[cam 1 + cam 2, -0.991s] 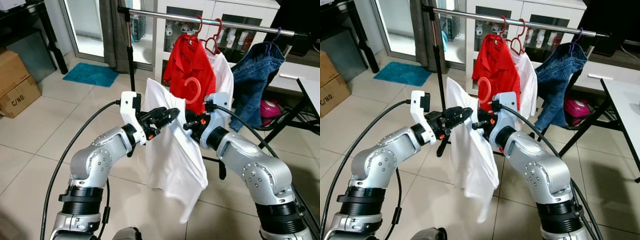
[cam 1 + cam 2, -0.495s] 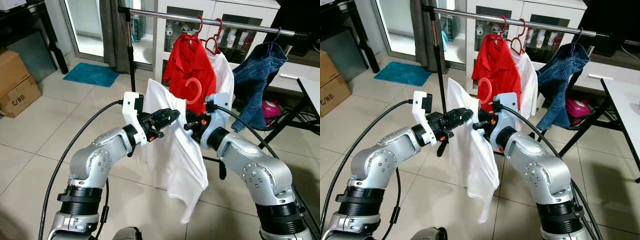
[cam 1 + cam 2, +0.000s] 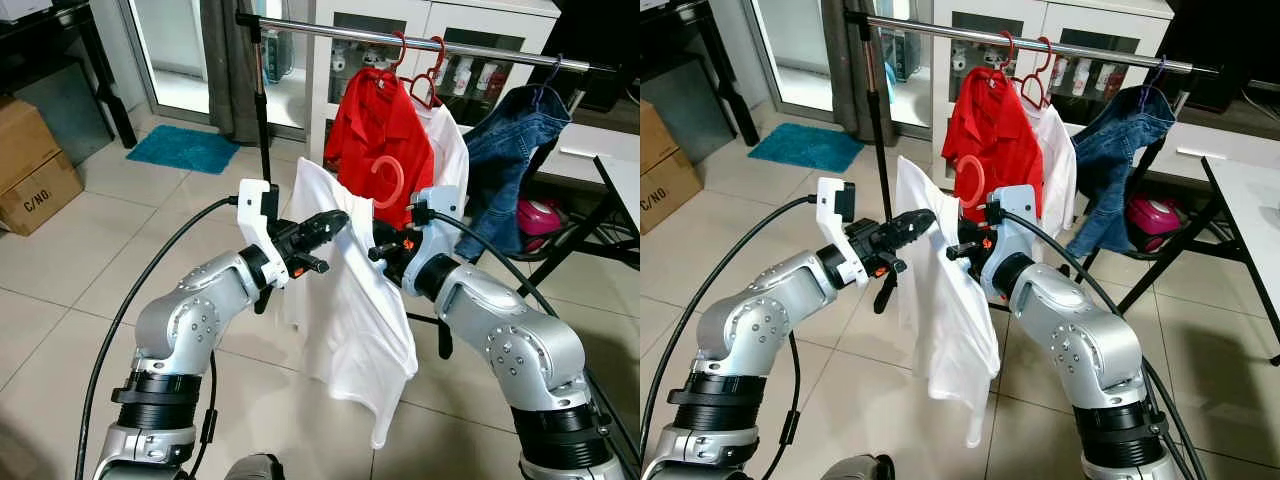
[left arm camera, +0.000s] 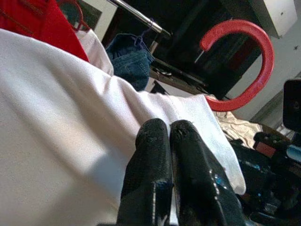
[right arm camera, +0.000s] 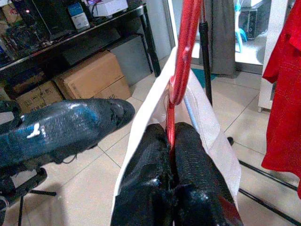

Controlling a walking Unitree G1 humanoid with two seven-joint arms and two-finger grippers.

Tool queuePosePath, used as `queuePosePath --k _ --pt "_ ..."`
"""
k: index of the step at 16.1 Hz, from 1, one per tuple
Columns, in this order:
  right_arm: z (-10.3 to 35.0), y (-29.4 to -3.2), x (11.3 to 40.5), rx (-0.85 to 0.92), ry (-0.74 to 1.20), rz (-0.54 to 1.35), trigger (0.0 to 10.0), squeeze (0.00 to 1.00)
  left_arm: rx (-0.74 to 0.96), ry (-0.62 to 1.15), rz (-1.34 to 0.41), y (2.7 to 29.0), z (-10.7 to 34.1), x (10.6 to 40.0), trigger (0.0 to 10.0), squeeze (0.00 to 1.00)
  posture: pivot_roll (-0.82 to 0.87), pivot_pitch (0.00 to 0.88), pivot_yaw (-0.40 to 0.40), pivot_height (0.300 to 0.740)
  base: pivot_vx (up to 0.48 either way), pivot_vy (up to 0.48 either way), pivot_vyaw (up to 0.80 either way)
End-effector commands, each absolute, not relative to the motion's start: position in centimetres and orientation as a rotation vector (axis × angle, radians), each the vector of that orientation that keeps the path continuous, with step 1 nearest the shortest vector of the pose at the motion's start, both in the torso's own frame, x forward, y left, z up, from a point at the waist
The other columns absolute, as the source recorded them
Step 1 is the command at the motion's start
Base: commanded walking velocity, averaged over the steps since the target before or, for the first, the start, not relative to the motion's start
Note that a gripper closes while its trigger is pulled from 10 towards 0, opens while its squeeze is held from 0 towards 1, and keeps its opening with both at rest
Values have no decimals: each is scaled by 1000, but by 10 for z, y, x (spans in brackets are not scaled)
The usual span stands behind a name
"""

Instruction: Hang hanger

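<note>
Hanger (image 3: 385,182), red plastic with a white shirt (image 3: 345,300) draped on it, is held up between both arms, in front of and below the clothes rail (image 3: 420,45). The neck of the hanger is pinched by the right tool (image 3: 378,250), whose fingers are closed tight on the red stem, as shown in the right wrist view. The shirt's shoulder is free of the left tool (image 3: 335,222), its fingers pressed together on nothing beside the white fabric. The hook is seen open and unattached, well short of the rail.

Several failures are judged possible. The thin stem could be twisted in the right tool's narrow grip, so the hook would be turned away from the rail. The shirt could be pulled off the hanger if it is snagged by the left tool. The hook could be caught on the red shirt (image 3: 385,135) or the red hangers (image 3: 420,75) already on the rail, since the free stretch beside them must be reached cleanly.
</note>
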State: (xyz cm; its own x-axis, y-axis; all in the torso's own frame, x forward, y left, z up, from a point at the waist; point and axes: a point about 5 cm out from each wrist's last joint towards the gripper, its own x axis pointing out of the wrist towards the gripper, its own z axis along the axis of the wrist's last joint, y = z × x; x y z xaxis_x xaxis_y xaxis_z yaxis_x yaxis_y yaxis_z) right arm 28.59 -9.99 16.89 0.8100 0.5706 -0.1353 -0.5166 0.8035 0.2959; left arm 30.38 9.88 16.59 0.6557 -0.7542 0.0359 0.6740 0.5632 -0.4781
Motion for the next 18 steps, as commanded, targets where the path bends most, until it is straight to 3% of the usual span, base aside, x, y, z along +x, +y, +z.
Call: queuePosePath --k 1,4,5,6,7,9,10,12,14,18 --pt "179 -104 286 251 176 583 10000 0 -491 145 -848 99 172 306 0 0 -13 0 -5 740 0 0 0" --pt "180 -105 287 246 175 577 10000 0 -496 50 -761 118 183 318 0 0 -17 0 -4 740 0 0 0" --pt "180 -105 287 223 175 579 10000 0 -439 47 -763 124 185 320 2431 0 -14 0 -7 740 0 0 0" --pt "181 -106 287 204 174 580 10000 0 -422 51 -804 125 187 319 10000 0 -14 0 -7 740 0 0 0" --pt "182 -106 288 166 168 583 10000 0 -306 55 -868 131 190 318 10000 1000 -14 0 -5 740 0 0 0" --pt "185 -106 288 147 160 587 10000 0 -136 39 -900 141 191 317 10000 1000 -14 0 -3 740 0 0 0" --pt "186 -107 288 148 154 592 10000 0 39 28 -863 156 190 321 10000 1000 -16 0 -2 740 0 0 0" --pt "189 -109 286 161 145 608 10000 0 205 1 -773 179 194 327 10000 1000 -16 0 1 740 0 0 0" --pt "194 -110 281 221 127 673 10000 0 253 28 -644 203 194 335 10000 1000 -12 0 0 740 0 0 0" --pt "200 -109 268 322 110 828 10000 0 244 54 -474 212 184 346 10000 1000 -15 0 0 740 0 0 0"
